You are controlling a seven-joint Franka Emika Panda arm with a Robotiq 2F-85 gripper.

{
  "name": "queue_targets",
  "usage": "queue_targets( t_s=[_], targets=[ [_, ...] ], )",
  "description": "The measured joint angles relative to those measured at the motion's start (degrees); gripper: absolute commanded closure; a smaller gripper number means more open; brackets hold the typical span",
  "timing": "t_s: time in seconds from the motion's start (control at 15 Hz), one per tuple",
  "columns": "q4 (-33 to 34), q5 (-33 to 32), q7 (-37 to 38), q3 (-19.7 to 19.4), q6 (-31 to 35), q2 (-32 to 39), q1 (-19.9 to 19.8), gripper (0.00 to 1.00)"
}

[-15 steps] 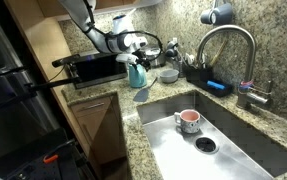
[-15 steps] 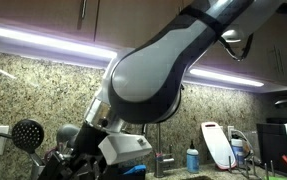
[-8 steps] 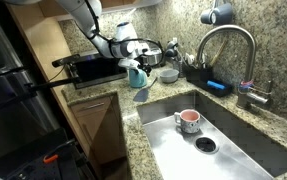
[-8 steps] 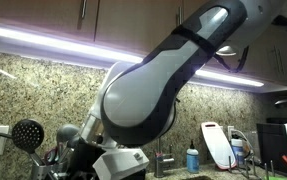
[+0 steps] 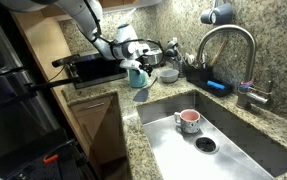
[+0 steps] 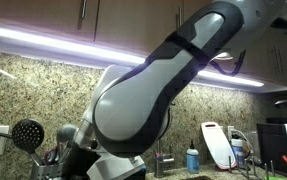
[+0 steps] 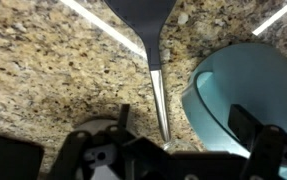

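In the wrist view my gripper [image 7: 183, 128] is open, its dark fingers [image 7: 123, 116] standing wide apart well above the granite counter [image 7: 53, 70]. Between them lie the thin metal handle of a spatula [image 7: 157, 90], whose dark head points away from me, and the left rim of a teal cup [image 7: 245, 80]. Nothing is held. In an exterior view the gripper [image 5: 133, 60] hangs right over the teal cup [image 5: 138, 77] at the counter's corner beside the sink [image 5: 233, 140]. In an exterior view the arm [image 6: 143, 100] fills the picture and hides the gripper.
A pink mug [image 5: 187, 120] stands in the sink near the drain [image 5: 205, 145]. The faucet [image 5: 228, 38], a blue sponge [image 5: 216, 86] and a grey bowl [image 5: 169, 74] sit behind. A black appliance [image 5: 88, 68] stands left of the cup. A white cutting board [image 6: 215, 145] leans by the wall.
The arm has swung a little to the left and sunk slightly toward the teal cup. The jaws have stayed wide open and the cup and spatula have not moved.
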Motion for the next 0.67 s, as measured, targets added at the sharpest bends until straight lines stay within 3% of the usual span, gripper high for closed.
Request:
queue_targets(
  t_s=[0.07, 0.13, 0.27, 0.33, 0.67],
  targets=[
    [0.4, -0.1, 0.0, -0.9, 0.0, 0.2, 0.5, 0.0],
    [0.7, -0.1, 0.0, -1.5, 0.0, 0.3, 1.0, 0.06],
    [1.1, -0.2, -0.1, -2.1, 0.0, 0.5, 1.3, 0.3],
    [1.3, -0.2, -0.2, -2.1, 0.0, 0.7, 1.3, 0.32],
    [2.0, -0.2, -2.5, -2.0, 0.0, 1.4, 1.2, 0.72]
  ],
)
